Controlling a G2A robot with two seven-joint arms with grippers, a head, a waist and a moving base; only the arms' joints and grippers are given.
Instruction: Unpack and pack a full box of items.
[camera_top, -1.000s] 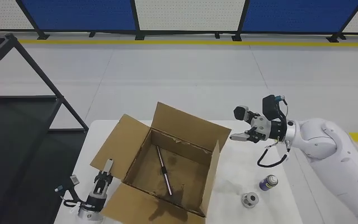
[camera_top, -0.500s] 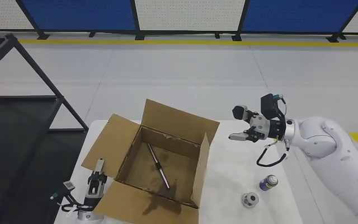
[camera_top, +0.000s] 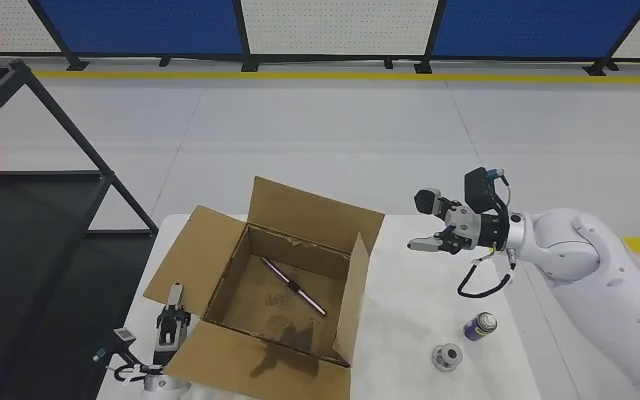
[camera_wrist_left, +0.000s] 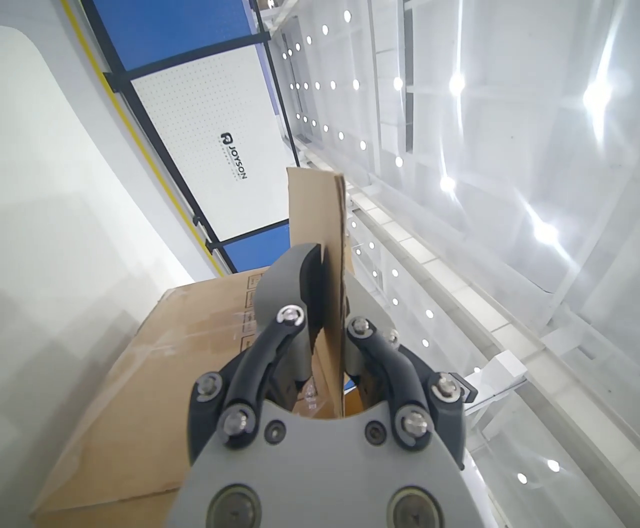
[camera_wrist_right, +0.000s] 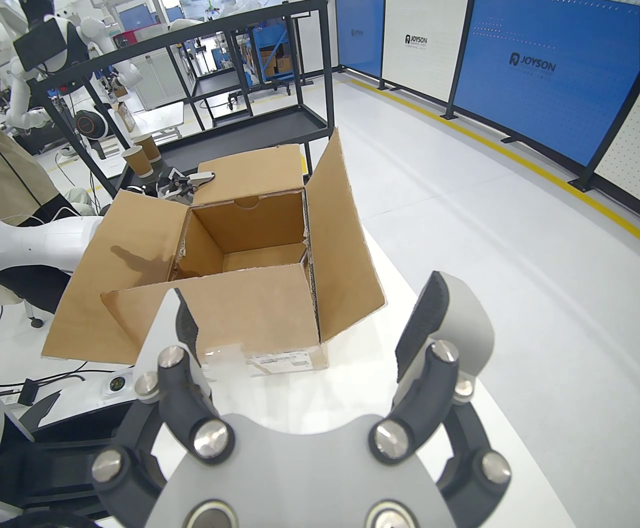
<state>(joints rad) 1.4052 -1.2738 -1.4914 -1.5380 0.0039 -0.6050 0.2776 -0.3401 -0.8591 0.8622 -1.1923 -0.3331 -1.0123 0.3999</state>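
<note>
The open cardboard box (camera_top: 290, 300) sits on the white table (camera_top: 420, 300) in the lower centre of the top view. It is turned at a slant to the table's edge, and its four flaps stand out or up. A thin rod (camera_top: 293, 285) lies flat on its floor, with its long axis running from upper left to lower right of the frame.

At the lower left, the left pincer (camera_top: 170, 325) is against the box's left side. In the left wrist view the left pincer (camera_wrist_left: 327, 280) is clenched on the edge of a cardboard flap (camera_wrist_left: 320, 210), which stands edge-on between the fingers (camera_wrist_left: 280, 290).

At the lower right, a round metal part (camera_top: 446, 356) and a small purple-topped bottle (camera_top: 480, 326) stand on the table, near each other and well apart from the box.

Farther up, right of the box, the right pincer (camera_top: 432, 222) hangs over the table's far edge. It is spread wide and grasps nothing. Its own view looks past the pincer (camera_wrist_right: 307, 305) into the box (camera_wrist_right: 245, 260), and the nearest flap rises between them.

A black rack (camera_top: 60, 200) stands off the table's left side. Beyond lie pale floor (camera_top: 330, 130) and blue and white partition panels (camera_top: 340, 25) along the top edge.
</note>
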